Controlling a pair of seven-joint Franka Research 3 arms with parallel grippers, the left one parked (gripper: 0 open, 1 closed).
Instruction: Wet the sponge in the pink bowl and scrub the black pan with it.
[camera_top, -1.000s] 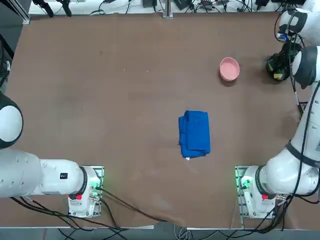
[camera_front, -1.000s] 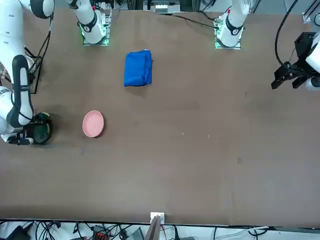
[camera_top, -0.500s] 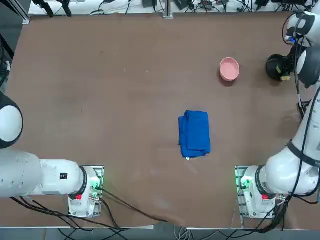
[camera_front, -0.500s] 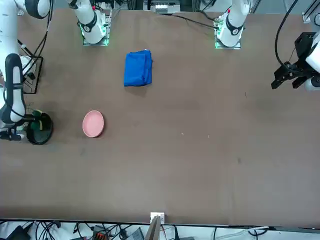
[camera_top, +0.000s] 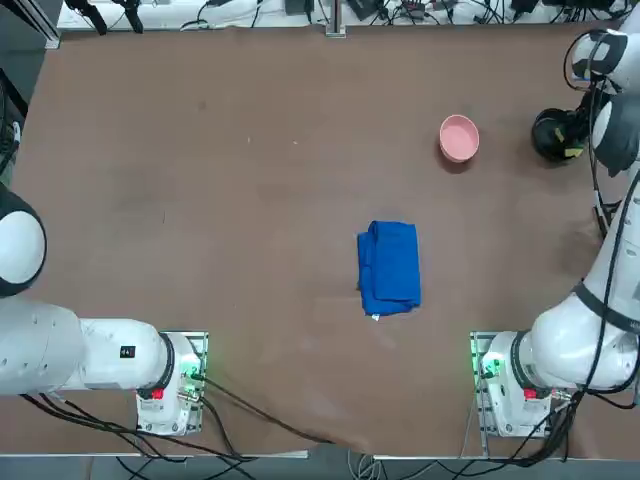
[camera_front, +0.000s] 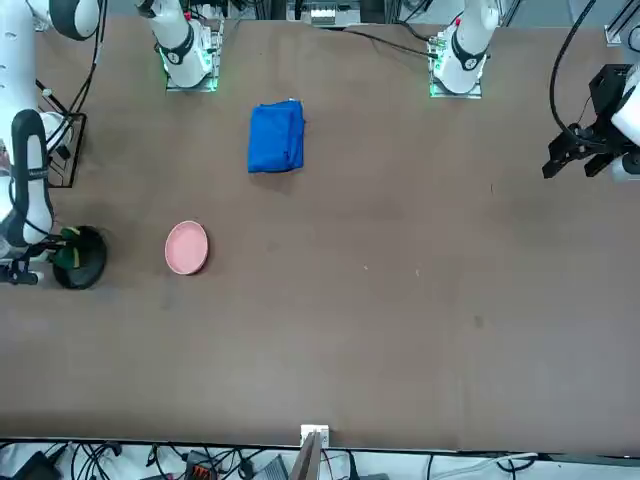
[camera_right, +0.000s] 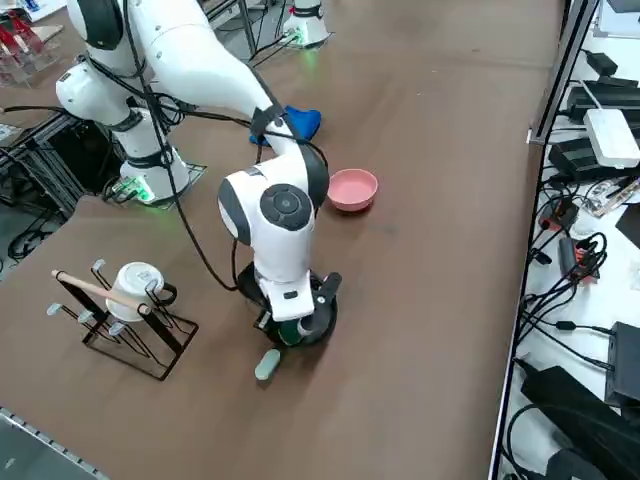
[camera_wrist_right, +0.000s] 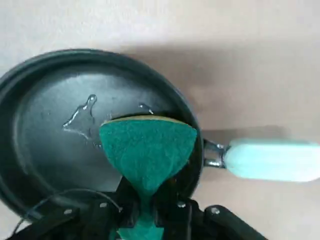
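The right gripper pinches the sponge and holds it over the black pan, which has water drops in it, so scrubbing is on, and next it should rub the sponge around

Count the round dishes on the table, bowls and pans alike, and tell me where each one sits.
2. The pink bowl sits far from the bases, right of centre. The black pan sits further right, under the right gripper, whose jaws pinch the sponge.
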